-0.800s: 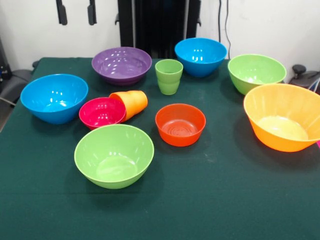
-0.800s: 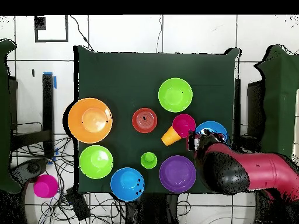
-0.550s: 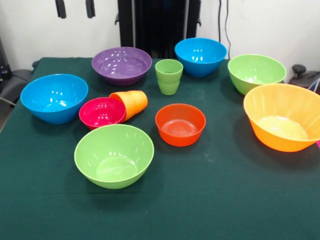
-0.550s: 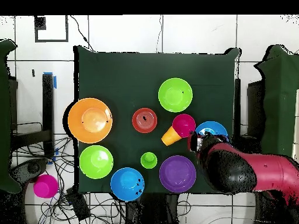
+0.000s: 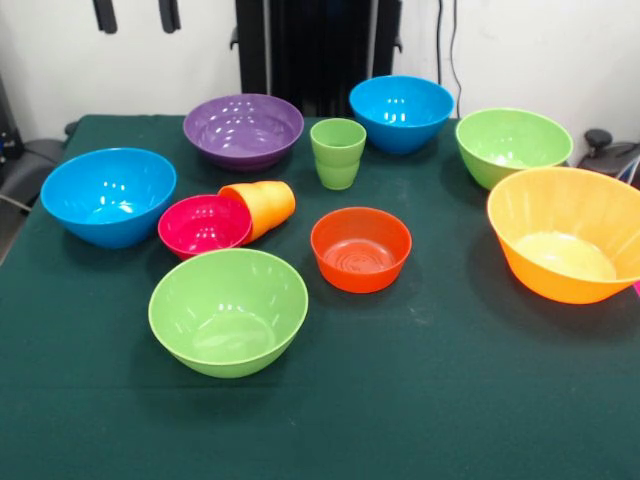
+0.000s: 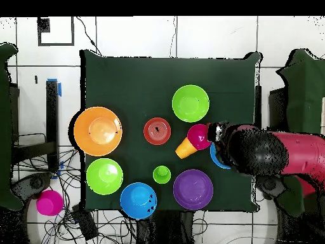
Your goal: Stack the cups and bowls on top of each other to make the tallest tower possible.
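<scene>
gripper [image 5: 135, 14] raised at top edge above blue bowl [image 5: 108, 195], fingertips apart, holding nothing; orange cup [image 5: 262, 207] tipped against magenta bowl [image 5: 204, 224]; green cup [image 5: 337, 152] upright, nothing stacked.

Green table [image 5: 420, 400] bearing eight upright bowls, none stacked. An orange cup [image 5: 262, 206] lies on its side, touching the small magenta bowl [image 5: 203, 225]; a green cup [image 5: 338, 153] stands upright between the purple bowl [image 5: 243, 129] and a blue bowl [image 5: 401, 112]. Two gripper [image 5: 136, 14] fingertips, held apart, show at the top edge.
</scene>
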`<act>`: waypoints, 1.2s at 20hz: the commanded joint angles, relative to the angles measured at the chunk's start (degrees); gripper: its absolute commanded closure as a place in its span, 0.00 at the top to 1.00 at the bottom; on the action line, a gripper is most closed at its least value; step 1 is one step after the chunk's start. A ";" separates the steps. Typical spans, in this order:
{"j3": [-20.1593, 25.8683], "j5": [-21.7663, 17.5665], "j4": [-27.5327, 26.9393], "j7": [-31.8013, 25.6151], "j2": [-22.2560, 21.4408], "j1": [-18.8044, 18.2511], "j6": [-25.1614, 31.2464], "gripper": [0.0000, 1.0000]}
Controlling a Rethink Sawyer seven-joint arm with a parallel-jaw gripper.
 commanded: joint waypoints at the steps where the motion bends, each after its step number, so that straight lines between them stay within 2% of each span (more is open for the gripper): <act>1: -5.69 -5.85 -18.27 -3.65 12.83 9.37 8.43 1.00; 7: -9.56 -8.30 -20.16 -0.14 18.28 13.14 2.54 1.00; 11: -11.31 -8.79 -18.76 2.50 19.51 14.17 -1.58 1.00; 14: -12.82 -8.99 -19.02 3.31 20.96 15.02 -1.74 1.00; 16: -14.64 -9.30 -19.55 3.43 21.63 15.66 0.47 1.00; 21: -18.10 -10.86 -20.32 1.46 23.90 15.78 3.07 1.00; 24: -18.52 -11.14 -21.02 -0.02 25.19 15.87 2.25 1.00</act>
